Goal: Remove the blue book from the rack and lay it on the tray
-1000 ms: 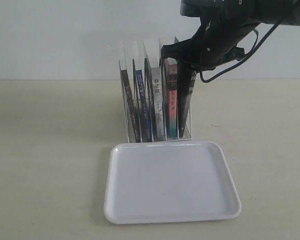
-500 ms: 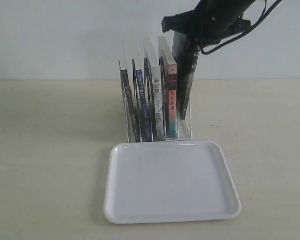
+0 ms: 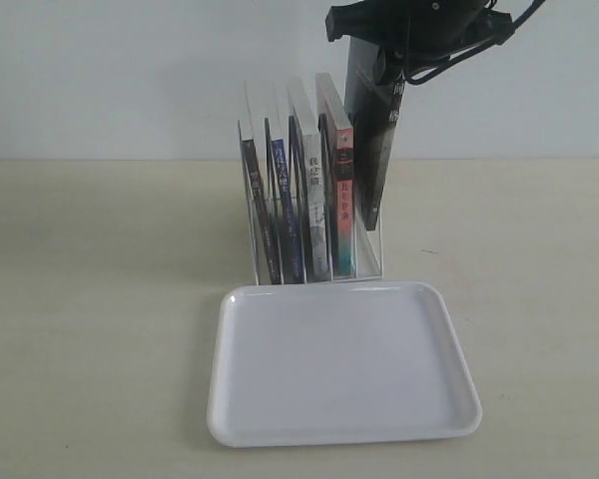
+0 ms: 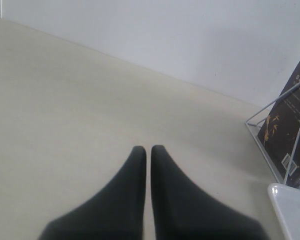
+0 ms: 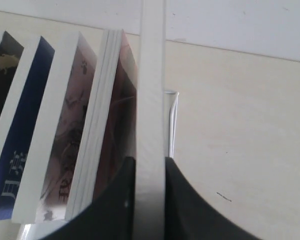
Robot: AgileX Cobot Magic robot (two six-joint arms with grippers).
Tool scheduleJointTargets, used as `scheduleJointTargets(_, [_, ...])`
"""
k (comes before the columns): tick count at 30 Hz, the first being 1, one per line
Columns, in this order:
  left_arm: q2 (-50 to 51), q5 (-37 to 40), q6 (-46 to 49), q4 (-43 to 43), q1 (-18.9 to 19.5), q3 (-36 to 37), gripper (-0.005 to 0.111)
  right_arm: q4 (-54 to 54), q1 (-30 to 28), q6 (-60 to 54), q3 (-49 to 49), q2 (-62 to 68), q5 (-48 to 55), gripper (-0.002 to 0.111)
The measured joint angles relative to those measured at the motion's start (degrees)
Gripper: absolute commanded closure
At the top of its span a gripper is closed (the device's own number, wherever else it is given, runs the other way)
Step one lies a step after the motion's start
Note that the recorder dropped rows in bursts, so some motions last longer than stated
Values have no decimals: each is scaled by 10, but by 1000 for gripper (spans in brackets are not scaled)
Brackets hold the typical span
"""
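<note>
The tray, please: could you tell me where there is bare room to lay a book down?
The white tray is entirely bare. Open table lies on both sides of it. It is crowded only behind, in the rack, where the right gripper holds a dark book.

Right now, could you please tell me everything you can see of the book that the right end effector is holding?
A thin book, near black, with white characters down its spine; the right wrist view shows white page edges. It hangs nearly upright, slightly tilted, pinched at its top by the right end effector. Its upper part stands above the rack, its lower end inside the end slot beside the red-spined book; whether they touch is unclear.
</note>
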Motion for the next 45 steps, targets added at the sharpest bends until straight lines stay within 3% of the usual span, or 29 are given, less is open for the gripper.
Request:
scheduleJointTargets(33, [0,0,0,0,0,0,103,-3,0,-2,-2,80,-21,107])
scheduleJointTargets(39, [0,0,0,0,0,0,103,-5,0,-34,-3,80,-10,64])
scheduleJointTargets(45, [0,0,0,0,0,0,103,-4,0,-39,-3,66,0,60])
